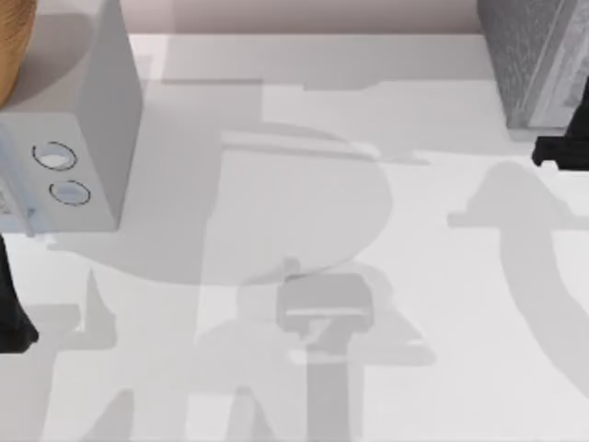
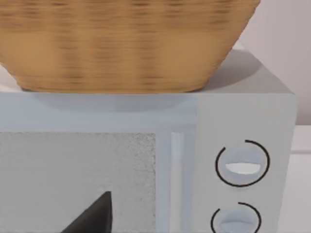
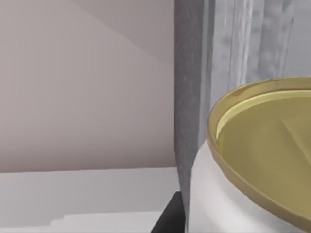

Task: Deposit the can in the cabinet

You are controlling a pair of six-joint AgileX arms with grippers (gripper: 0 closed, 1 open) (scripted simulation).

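A: Biggest first, what's there?
B: White worktop (image 1: pixel 276 184), the speckled dark grey cabinet (image 1: pixel 534 55) at its far right corner, and a light grey microwave (image 1: pixel 83 138) at far left with a wicker basket (image 2: pixel 126 43) on top.
A: And the can?
B: The can (image 3: pixel 252 160), gold top up, sits right against my right wrist camera, just beside the cabinet's edge.
A: Your tools?
B: My right tool (image 1: pixel 561 152) is at the cabinet front, my left tool (image 2: pixel 95 216) faces the microwave door; grip, I cannot tell for either.

There is one can (image 3: pixel 252 160), one cabinet (image 1: pixel 534 60), one basket (image 2: pixel 121 43), and one light grey box (image 1: pixel 87 120) with two round rings on it. One table (image 1: pixel 276 276) holds them. Two arms show.
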